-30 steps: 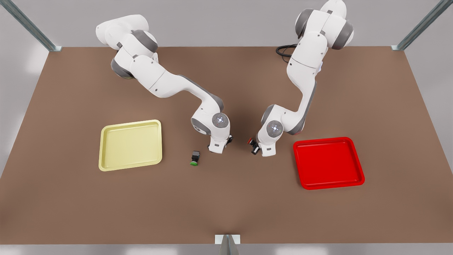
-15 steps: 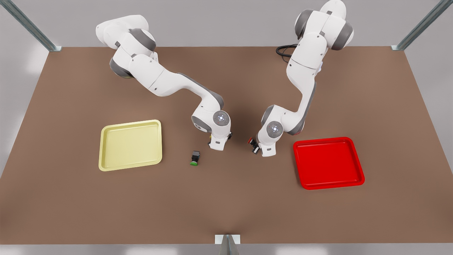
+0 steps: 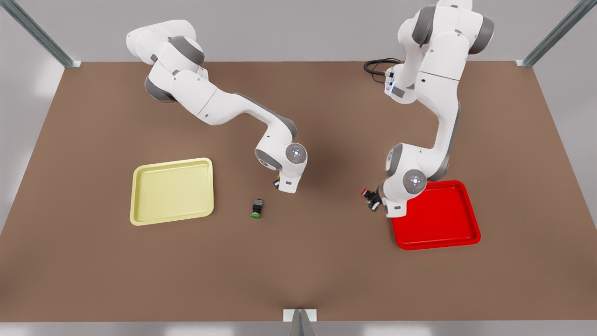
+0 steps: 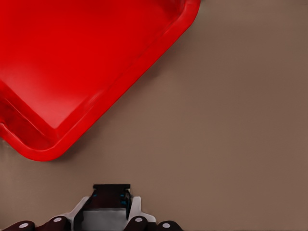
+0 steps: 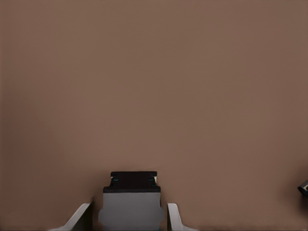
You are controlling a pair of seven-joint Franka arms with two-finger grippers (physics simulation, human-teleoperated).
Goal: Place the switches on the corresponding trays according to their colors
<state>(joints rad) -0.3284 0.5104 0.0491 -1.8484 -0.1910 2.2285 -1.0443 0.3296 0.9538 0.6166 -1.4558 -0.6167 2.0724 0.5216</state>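
Beside the far-left corner of the red tray (image 3: pixel 438 231), the left end effector (image 3: pixel 373 201) is clamped on the red switch (image 3: pixel 368 193), whose red cap sticks out to the side away from the tray; in the left wrist view the grey-black body (image 4: pixel 107 209) sits between the fingers with the tray rim (image 4: pixel 120 103) just ahead. The switch hangs over bare table (image 3: pixel 326 261), not yet over the tray floor. To finish well, I judge it should travel further across the rim, stay high enough to clear that raised edge, come down toward the middle, and release only when low, since so small a part could roll.

Over the table's middle, the right end effector (image 3: pixel 283 183) grips the yellow switch (image 5: pixel 131 199), a sliver of yellow cap showing beneath the wrist. The yellow tray (image 3: pixel 172 190) lies well off to its side, beyond the green-capped switch (image 3: pixel 256 208), which it should pass above without knocking.
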